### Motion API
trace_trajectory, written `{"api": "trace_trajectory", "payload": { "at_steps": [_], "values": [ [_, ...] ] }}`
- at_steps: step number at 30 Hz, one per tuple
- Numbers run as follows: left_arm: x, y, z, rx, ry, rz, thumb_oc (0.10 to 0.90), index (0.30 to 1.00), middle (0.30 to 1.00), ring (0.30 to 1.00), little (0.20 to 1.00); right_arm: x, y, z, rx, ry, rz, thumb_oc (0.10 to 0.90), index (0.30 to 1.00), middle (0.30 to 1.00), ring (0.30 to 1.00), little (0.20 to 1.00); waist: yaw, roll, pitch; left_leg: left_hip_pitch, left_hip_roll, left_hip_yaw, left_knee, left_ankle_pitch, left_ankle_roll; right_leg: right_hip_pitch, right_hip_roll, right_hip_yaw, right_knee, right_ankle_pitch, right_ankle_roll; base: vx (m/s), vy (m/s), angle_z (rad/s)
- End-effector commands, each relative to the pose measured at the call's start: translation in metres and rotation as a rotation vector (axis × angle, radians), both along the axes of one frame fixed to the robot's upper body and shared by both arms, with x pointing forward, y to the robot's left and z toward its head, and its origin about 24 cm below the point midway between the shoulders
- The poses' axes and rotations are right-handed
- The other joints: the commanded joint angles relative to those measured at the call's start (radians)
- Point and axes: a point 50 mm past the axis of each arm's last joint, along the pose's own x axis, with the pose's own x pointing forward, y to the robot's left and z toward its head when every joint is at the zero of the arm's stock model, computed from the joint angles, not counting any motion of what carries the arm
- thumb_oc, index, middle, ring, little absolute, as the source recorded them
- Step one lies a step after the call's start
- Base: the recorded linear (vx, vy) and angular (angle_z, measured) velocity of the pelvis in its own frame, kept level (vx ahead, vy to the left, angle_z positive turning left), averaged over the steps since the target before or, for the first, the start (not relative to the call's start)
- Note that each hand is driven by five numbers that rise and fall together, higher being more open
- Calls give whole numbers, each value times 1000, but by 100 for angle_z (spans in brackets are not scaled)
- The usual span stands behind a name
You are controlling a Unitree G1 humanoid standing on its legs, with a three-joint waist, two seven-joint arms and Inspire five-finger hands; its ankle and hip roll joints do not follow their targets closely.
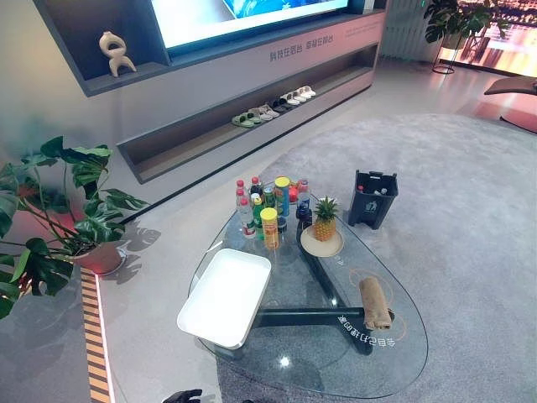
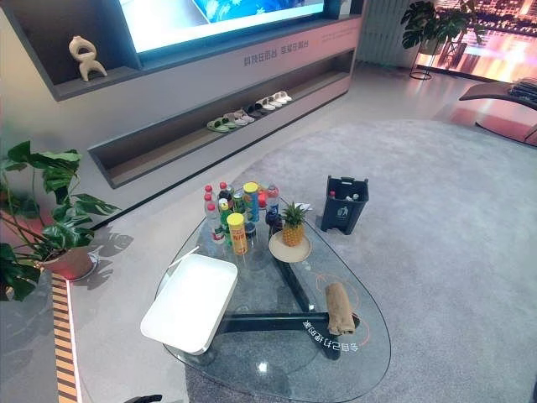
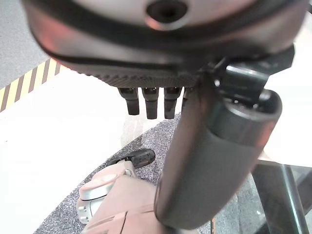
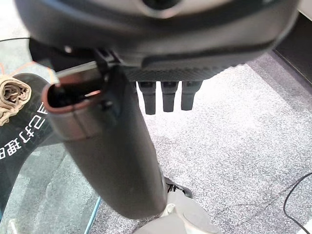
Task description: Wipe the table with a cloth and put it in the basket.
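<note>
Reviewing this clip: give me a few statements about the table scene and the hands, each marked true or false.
1. The cloth lies rolled on the glass table. True.
2. The white tray holds the cloth. False: the tray is empty; the cloth lies apart, on the glass.
3. The pineapple stands on a plate. True.
4. The right hand grips the cloth. False: its fingers hang straight, holding nothing.
5. The left hand is empty. True.

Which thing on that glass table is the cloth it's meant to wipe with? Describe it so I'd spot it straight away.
Start at the glass table on the grey carpet. The white tray lies on its left part, with the bottles and a pineapple at the far end. The cloth lies alone near the right edge: a tan roll, the only soft thing there.
</note>
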Motion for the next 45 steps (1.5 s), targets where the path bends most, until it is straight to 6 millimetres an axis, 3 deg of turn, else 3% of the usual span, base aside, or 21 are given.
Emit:
{"api": "trace_trajectory", "payload": {
  "at_steps": [1,36,42,45],
  "values": [
    [28,15,10,70,-47,-49,800,900,900,900,900,18,-3,4,-35,-24,-12,800,900,900,900,900,12,-39,30,73,-5,36,2,-114,2,-6,-47,1,4,7,41,0,0,0],
    [34,17,12,74,-79,-18,800,900,900,900,900,24,-4,6,-40,-46,-6,800,900,900,900,900,13,-42,34,63,-3,33,2,-107,-3,-12,-46,-1,4,10,40,0,0,0],
    [32,28,16,108,-98,15,800,900,900,900,900,22,-13,9,-62,-19,29,800,900,900,900,900,16,-45,45,51,-7,25,2,-98,-2,-18,-40,5,4,15,40,27,-6,0],
    [32,37,19,129,-120,33,800,900,900,900,900,12,-16,9,6,48,39,800,900,900,900,900,17,-47,57,40,-10,27,2,-93,-1,-27,-39,4,4,20,41,54,-7,0]
  ]
}}
